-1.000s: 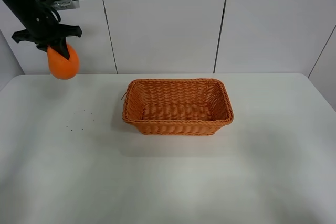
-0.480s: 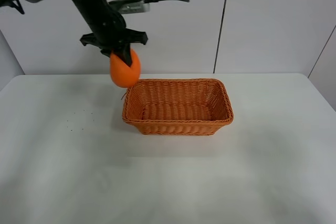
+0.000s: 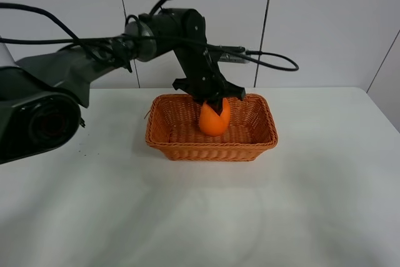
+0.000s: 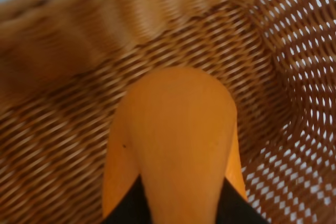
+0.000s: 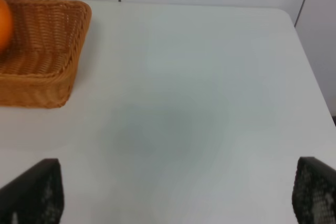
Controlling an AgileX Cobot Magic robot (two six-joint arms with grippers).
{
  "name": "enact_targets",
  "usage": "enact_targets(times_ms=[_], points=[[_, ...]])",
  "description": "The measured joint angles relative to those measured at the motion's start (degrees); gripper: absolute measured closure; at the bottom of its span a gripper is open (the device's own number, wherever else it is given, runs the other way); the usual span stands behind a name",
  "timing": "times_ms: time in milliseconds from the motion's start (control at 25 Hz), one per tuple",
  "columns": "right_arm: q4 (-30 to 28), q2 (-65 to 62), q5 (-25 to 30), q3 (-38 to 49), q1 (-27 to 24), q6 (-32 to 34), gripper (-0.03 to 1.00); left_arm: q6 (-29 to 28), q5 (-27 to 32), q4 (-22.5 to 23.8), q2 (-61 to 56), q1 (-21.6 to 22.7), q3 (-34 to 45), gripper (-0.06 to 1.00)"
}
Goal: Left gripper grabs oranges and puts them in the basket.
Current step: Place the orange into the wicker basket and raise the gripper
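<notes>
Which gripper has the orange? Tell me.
The left gripper: it is shut on the orange, inside the basket. The right gripper is open over bare table and holds nothing.

Basket (image 4: 63, 40) wall blurred; orange (image 4: 178, 129) cut off by the picture's edge.

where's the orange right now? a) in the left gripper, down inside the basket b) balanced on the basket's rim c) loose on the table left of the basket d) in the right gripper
A: the left gripper is clamped on the orange between the walls of the basket, and the left wrist view shows wicker all around the fruit. Whether it touches the basket's floor cannot be told.
</notes>
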Motion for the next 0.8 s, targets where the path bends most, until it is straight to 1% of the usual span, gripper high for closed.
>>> enact_targets(times_ms=[80,120,160,320,360,400,520,640,800], points=[[0.0,0.0,0.0,0.0,0.0,0.0,0.27,0.0,-1.21,-0.13,2.28,-0.52,-0.02,0.71],[0.0,0.0,0.0,0.0,0.0,0.0,0.27,0.0,-1.19,-0.02,3.75,-0.53,-0.02,0.68],[0.0,0.0,0.0,0.0,0.0,0.0,0.27,0.0,-1.19,0.11,4.14,-0.53,-0.02,0.63],[0.0,0.0,0.0,0.0,0.0,0.0,0.27,0.0,-1.13,0.22,4.47,-0.48,-0.02,0.22],[0.0,0.0,0.0,0.0,0.0,0.0,0.27,0.0,-1.13,0.22,4.47,-0.48,-0.02,0.16],[0.0,0.0,0.0,0.0,0.0,0.0,0.27,-0.08,-1.04,0.22,4.47,-0.48,-0.02,0.12],[0.0,0.0,0.0,0.0,0.0,0.0,0.27,-0.13,0.23,0.22,4.47,-0.48,-0.25,0.07],[0.0,0.0,0.0,0.0,0.0,0.0,0.27,-0.11,2.57,0.16,4.42,-0.39,-1.87,0.06],[0.0,0.0,0.0,0.0,0.0,0.0,0.27,0.39,8.44,0.16,4.42,0.35,-8.03,0.06]])
